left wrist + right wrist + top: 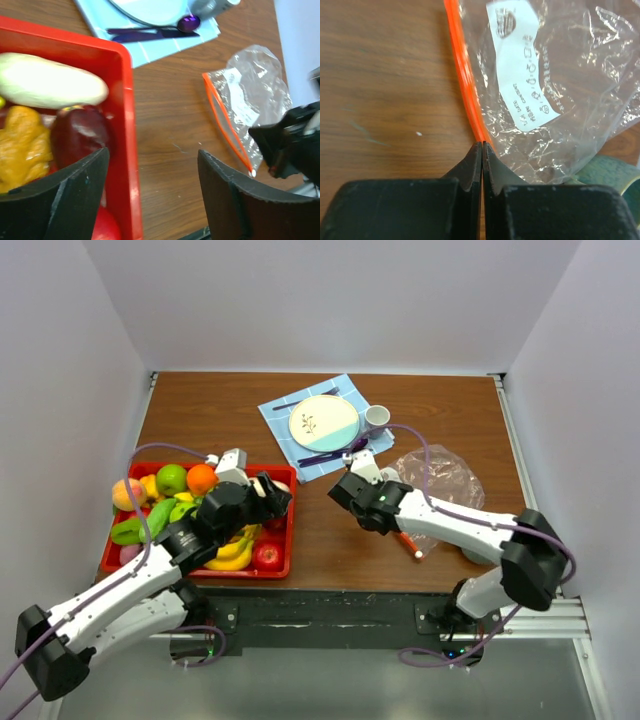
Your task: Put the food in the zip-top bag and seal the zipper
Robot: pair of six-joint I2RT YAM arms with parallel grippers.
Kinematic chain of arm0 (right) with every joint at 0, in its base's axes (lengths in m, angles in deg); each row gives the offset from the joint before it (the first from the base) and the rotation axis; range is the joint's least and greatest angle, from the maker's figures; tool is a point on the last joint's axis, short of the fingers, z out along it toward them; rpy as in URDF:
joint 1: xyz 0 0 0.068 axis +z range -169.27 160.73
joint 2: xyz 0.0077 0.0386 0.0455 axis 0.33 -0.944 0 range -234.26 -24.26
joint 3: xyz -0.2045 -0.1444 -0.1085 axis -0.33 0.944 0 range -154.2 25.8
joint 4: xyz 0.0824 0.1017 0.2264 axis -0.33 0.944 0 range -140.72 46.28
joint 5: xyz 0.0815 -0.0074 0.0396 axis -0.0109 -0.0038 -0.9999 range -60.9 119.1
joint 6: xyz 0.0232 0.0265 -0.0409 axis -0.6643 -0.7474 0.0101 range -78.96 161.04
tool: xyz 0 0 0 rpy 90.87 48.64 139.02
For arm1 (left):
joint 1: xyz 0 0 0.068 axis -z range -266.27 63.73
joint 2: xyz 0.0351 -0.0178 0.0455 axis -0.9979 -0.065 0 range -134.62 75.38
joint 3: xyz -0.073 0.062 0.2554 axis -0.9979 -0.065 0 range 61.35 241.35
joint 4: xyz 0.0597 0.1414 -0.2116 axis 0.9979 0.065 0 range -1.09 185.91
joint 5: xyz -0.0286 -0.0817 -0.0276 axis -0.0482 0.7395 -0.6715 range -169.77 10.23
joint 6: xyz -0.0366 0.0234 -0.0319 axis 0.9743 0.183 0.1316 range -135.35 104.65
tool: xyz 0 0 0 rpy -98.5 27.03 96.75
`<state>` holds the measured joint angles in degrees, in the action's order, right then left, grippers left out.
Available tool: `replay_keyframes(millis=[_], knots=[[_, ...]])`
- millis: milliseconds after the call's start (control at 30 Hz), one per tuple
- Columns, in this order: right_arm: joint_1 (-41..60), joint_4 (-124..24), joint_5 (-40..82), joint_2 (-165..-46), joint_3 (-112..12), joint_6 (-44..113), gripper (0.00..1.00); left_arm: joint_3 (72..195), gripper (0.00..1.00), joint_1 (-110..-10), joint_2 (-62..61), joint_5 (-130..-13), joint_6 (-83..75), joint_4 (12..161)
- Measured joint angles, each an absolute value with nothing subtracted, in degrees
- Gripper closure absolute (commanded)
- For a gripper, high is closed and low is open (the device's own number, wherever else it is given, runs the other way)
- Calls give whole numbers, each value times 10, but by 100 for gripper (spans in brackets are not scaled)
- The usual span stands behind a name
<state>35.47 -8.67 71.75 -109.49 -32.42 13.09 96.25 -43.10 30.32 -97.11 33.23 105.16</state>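
Red plastic tray (127,100) sits nearest you on the left, heaped with shiny toy fruit and vegetables (180,495) — none of this food is in the bag yet. Your left claw (150,160) hangs over the tray's right wall, spread wide and holding nothing. If you drop straight down, one finger could bang that wall and tip the tray. The fruit is round and slick, so a pinch off to one side may pop it out.

Further right, your right claw (482,147) is squeezed closed, its tips in the air, short of the thin orange-red zipper strip (462,85) of the crinkly clear plastic bag (560,75). It does not have the strip. The bag lies flat — a bad pull may just slide it along the brown wooden table (330,530).

Far back, a blue napkin (280,412) holds a round plate (323,422).
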Motion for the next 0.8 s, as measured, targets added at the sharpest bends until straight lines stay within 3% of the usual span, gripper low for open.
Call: replay_keyframes(millis=[67,100,200,300,400,800], knots=[[355,-85,705,-1061,-340,128,100,956,27,-431,277,-945,330,1018],[355,-84,702,-1049,-346,127,80,953,28,-431,263,-933,330,1002],[355,-84,700,-1021,-362,127,55,946,28,-431,221,-897,331,957],[355,-76,703,-1037,-365,126,45,940,28,-431,197,-871,333,923],[351,-70,704,-1085,-360,127,39,937,28,-430,192,-855,335,899],[311,-83,721,-1182,-337,145,37,937,27,-430,224,-847,331,895]])
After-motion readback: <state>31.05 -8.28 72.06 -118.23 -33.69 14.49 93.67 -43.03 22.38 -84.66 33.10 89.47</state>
